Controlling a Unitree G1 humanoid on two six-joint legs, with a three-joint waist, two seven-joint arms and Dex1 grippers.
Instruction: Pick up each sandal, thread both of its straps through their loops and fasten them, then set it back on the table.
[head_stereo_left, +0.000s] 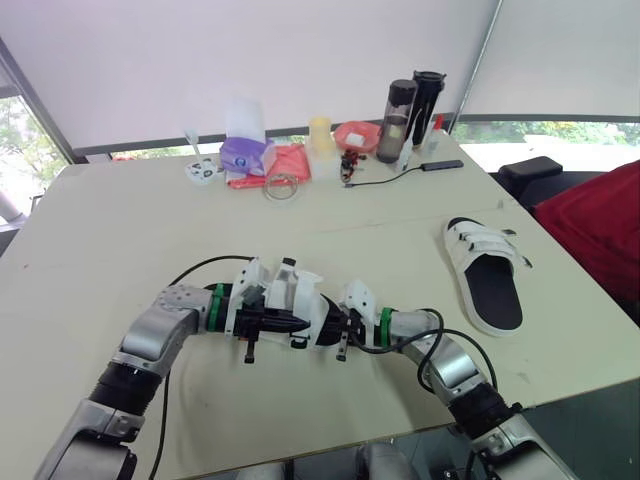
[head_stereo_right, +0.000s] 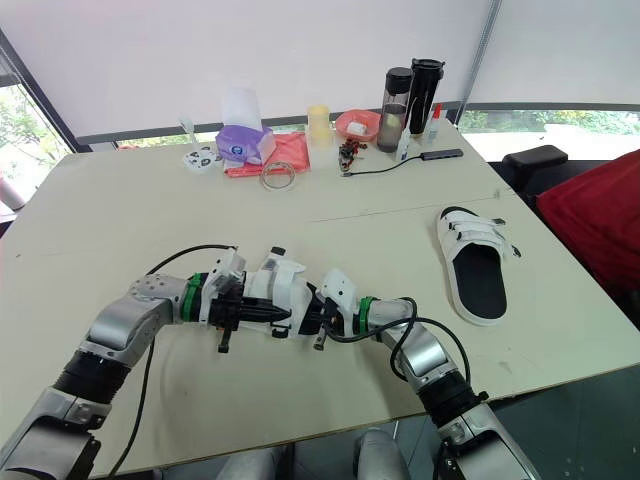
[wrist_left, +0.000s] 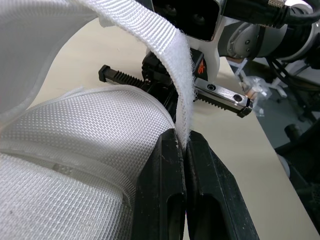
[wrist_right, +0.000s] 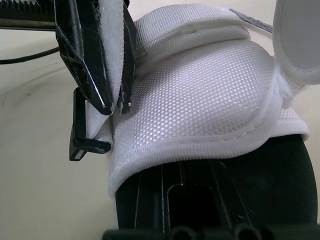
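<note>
Worktop (head_stereo_left: 120, 230): pale, with clutter along the far edge, well apart from the work.

Two sandals are seen. The second sandal (head_stereo_left: 485, 270) lies flat on the worktop to the right, sole down, with its straps apparently laid across the upper. The held sandal (wrist_right: 210, 95) is carried between both arms just above the near part of the worktop.

Left end effector (wrist_left: 184, 137): closed tight on the strap (wrist_left: 150, 30), which is pinched edge-on between the black fingers near its free end. Right end effector (head_stereo_left: 335, 325): seated inside the held sandal, between the upper and the black sole. Whether it is clamped cannot be told.

Handling, as judged:
- The sandal is probably light. The sole looks semi-stiff, so it should be supported at the sole edge or heel, not by the upper.
- The white mesh upper looks soft and padded, so it would likely buckle under a pinch and makes a poor grip point.
- The strap is a limp woven band with a fuzzy hook-and-loop face — it is likely to snag on itself or on the upper if dragged across. It is best pinched close to the tip, leaving just enough lead to feed.
- The black loop (wrist_right: 78, 125) at the edge of the upper is thin, rigid plastic. It sits just beside the pinched strap end, and the opening is narrow, so a flat, untwisted entry is needed.
</note>
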